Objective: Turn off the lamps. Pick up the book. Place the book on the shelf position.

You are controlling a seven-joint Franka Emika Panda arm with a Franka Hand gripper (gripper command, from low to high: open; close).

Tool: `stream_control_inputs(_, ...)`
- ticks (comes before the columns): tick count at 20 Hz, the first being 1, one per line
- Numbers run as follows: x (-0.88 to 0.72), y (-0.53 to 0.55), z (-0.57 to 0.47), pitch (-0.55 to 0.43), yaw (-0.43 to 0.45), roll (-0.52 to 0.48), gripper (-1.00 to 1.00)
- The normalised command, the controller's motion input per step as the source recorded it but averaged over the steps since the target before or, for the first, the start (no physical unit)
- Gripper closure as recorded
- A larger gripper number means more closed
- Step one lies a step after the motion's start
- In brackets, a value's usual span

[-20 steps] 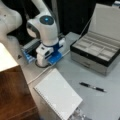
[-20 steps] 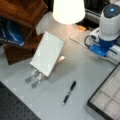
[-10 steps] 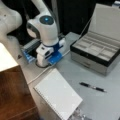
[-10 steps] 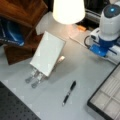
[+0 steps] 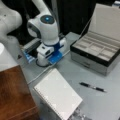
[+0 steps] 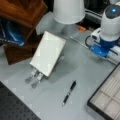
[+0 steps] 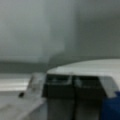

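Observation:
The white book (image 5: 57, 96) (image 6: 47, 53) leans tilted on a small metal stand (image 6: 33, 77) near the table's middle in both front views. Beside it stands the dark reddish-brown wooden cabinet (image 5: 12, 95) (image 6: 22, 10) with its flat top bare. A white lampshade (image 6: 68, 10) stands behind the book. My gripper (image 5: 44, 60) (image 6: 100, 48) points down, low over a white cable at the table's back, well apart from the book. In the wrist view its dark fingers (image 7: 60, 92) sit together with nothing between them.
A black pen (image 5: 92, 87) (image 6: 69, 92) lies on the grey table (image 5: 82, 72) between the book and an open grey compartmented case (image 5: 100, 52) (image 6: 107, 100). A white cable (image 5: 42, 72) runs across the table from the gripper's spot. A blue book (image 6: 11, 35) sits inside the cabinet.

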Motion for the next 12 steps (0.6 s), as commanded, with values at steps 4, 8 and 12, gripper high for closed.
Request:
stream_control_inputs(4, -0.86, -0.08, -0.49, -0.160, 0.031, -0.098, 1.00)
stream_control_inputs(8, -0.84, -0.19, -0.45, -0.187, 0.023, -0.077, 1.00)
stream_control_inputs(12, -0.77, -0.30, -0.33, -0.180, 0.041, -0.066, 1.00)
